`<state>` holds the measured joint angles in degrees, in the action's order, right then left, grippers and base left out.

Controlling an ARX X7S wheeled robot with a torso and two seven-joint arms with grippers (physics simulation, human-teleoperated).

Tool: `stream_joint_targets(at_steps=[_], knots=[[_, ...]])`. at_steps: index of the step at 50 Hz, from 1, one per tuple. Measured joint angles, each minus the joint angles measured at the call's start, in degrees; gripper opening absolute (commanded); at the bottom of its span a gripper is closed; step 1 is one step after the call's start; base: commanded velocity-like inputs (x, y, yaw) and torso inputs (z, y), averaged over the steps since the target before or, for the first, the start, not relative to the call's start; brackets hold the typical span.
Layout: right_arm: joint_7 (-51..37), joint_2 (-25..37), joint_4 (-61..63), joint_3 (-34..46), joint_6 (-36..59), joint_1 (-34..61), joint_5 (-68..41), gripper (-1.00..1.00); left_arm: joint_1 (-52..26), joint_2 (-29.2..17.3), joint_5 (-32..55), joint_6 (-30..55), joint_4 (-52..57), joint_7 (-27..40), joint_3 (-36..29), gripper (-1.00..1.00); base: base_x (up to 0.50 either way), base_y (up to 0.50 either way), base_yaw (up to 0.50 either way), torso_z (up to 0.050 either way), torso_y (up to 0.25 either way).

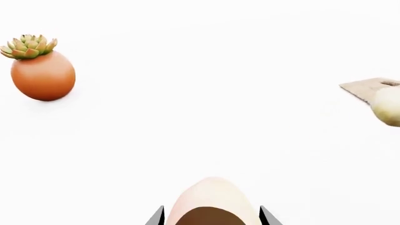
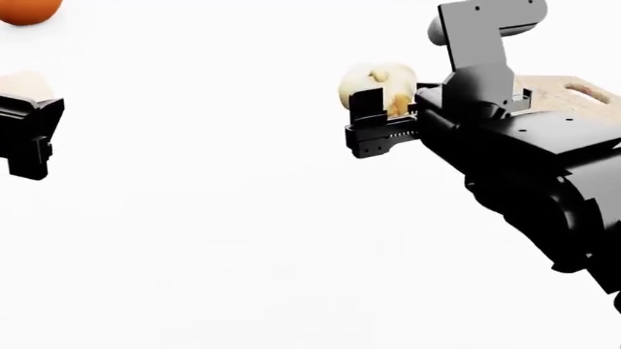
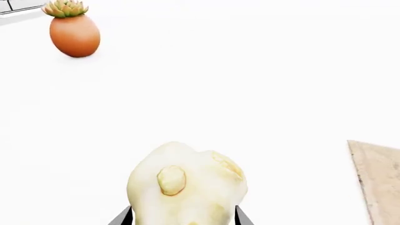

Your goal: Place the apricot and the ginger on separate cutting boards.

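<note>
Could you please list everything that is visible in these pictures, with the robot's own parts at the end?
apricot: one, pale peach-cream, held between the fingers of the left claw, at the head view's left edge.
ginger: one, cream-white with yellow-brown patches, held in the right claw, beside the board.
cutting board: one in view, beige and mottled with a handle hole, at the right, partly behind the right arm.
round pot: one, deep orange with a green leafy plant on top, far left on the table.
table: one, plain white, under everything.
left claw: one, black, shut on the apricot.
right claw: one, black, shut on the ginger.
</note>
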<state>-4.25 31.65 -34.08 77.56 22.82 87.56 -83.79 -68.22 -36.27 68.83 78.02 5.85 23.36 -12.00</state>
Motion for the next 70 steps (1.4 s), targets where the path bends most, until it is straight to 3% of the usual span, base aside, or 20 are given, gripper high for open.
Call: stream_joint_targets(at_steps=[20,26,44,70], knots=[[0.8,-0.1,-0.4,0.1,0.3,0.3,0.6,-1.0,0.3,-0.5,1.3,-0.2,0.2,0.7,-0.1,-1.0,0.0,-0.5,0.0,0.0,0.001],[0.6,-0.9,-2.5,0.0,0.0,-0.1,0.6,-1.0,0.5,-0.6,1.9,-0.3,0.5,1.0,0.0,-1.0,0.0,-0.03,0.0,0.0,0.0],[4.6,-13.9,-29.2,0.1,-2.5,-0.4,3.5,-1.0,1.4,-1.4,3.1,-0.6,1.1,2.0,0.5,-1.0,0.0,0.0,0.0,0.0,0.001],[1.4,-18.8,-40.3,-16.3,0.6,-1.4,19.9,-1.0,3.1,-1.9,3.8,-2.1,1.4,2.5,0.3,-1.0,0.0,0.0,0.0,0.0,0.0]])
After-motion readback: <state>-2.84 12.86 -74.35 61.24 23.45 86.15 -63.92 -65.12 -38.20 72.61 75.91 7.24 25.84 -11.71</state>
